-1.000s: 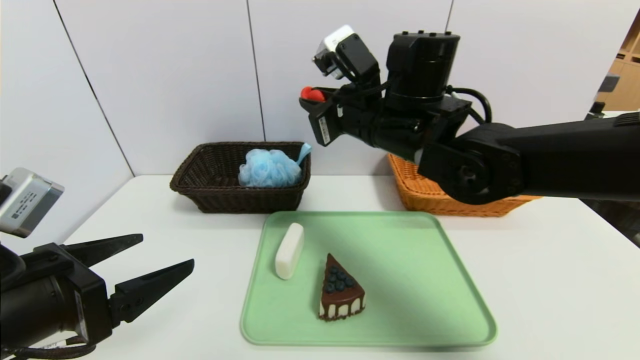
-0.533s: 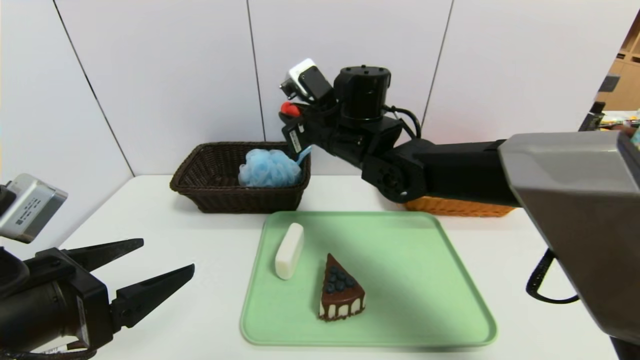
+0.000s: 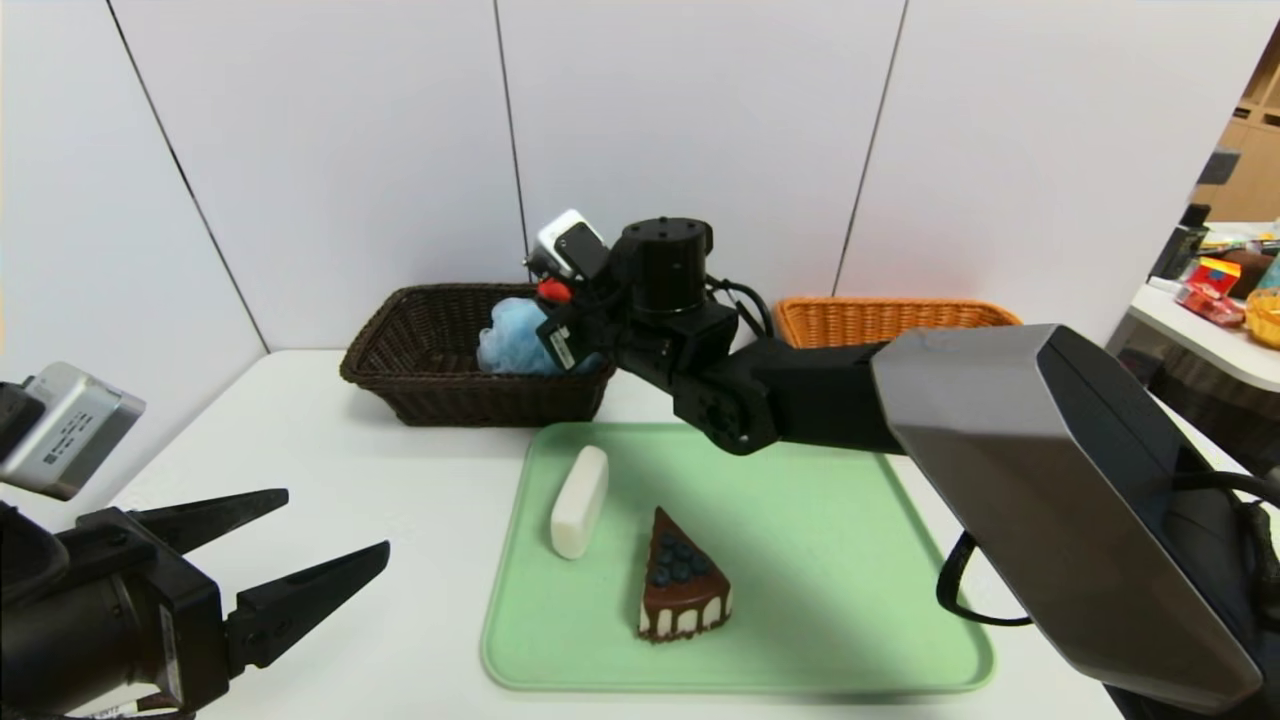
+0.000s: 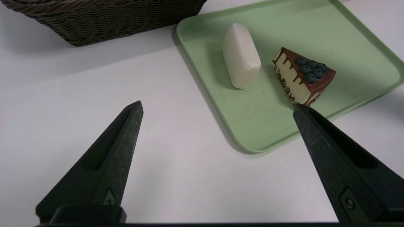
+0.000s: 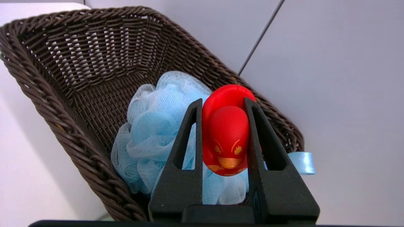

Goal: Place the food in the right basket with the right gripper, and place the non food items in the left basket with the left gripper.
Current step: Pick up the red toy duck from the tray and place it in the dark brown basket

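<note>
The right arm, the biggest thing in the head view, has swung down and across from the upper right of the frame toward the centre, uncovering the orange basket it hid a second ago. Its right gripper now hangs over the near corner of the dark basket, upper left of centre, clenched on the red duck, which is pinched upright between the two black fingers. That means a toy is about to be dropped among the non-food things, though by the arm the task reserves for food. The green tray fills the lower middle: smooth, flat plastic with rounded corners and a low lip. Both baskets are rectangular woven wicker with flared sides, one nearly black, one orange-tan; the orange one sits at the back right and shows nothing inside from here. The left gripper has not stirred at the lower left, its pointed claws spread wide and holding nothing. In the dark basket lies the bath puff, a fluffy ball of pale blue mesh with a satin loop. On the tray's left part the soap is a matte white rounded bar, and just right of it the cake slice is a small wedge, glossy brown glaze dripping down white sides, blueberries on top, still waiting.
</note>
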Controlling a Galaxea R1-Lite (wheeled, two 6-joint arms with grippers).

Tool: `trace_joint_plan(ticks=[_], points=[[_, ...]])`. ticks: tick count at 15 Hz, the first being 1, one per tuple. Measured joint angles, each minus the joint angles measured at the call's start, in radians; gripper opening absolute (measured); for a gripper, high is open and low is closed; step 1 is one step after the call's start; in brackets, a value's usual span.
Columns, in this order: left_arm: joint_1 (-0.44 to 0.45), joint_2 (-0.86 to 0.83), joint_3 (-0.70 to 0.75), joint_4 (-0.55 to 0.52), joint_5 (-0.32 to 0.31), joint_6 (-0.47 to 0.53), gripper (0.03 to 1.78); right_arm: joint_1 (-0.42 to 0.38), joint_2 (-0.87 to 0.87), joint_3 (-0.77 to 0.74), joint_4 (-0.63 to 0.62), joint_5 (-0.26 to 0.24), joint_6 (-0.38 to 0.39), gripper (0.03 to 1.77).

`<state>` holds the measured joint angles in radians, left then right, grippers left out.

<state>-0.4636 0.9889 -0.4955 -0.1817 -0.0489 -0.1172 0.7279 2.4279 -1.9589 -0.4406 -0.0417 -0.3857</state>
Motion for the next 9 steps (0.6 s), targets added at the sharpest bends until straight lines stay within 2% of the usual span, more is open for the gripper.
trace_joint_plan(ticks=[2, 5, 9], points=[[0.000, 0.000, 0.004, 0.000, 0.000, 0.000, 1.69, 0.000, 0.007, 0.000, 0.001, 0.000, 0.000, 0.40], [0.000, 0.000, 0.006, -0.001, 0.000, 0.000, 1.69, 0.001, 0.010, 0.000, -0.002, 0.000, -0.002, 0.81], [0.000, 0.000, 0.007, -0.001, 0.000, 0.000, 1.69, 0.001, 0.009, 0.001, -0.005, -0.005, -0.003, 1.17]])
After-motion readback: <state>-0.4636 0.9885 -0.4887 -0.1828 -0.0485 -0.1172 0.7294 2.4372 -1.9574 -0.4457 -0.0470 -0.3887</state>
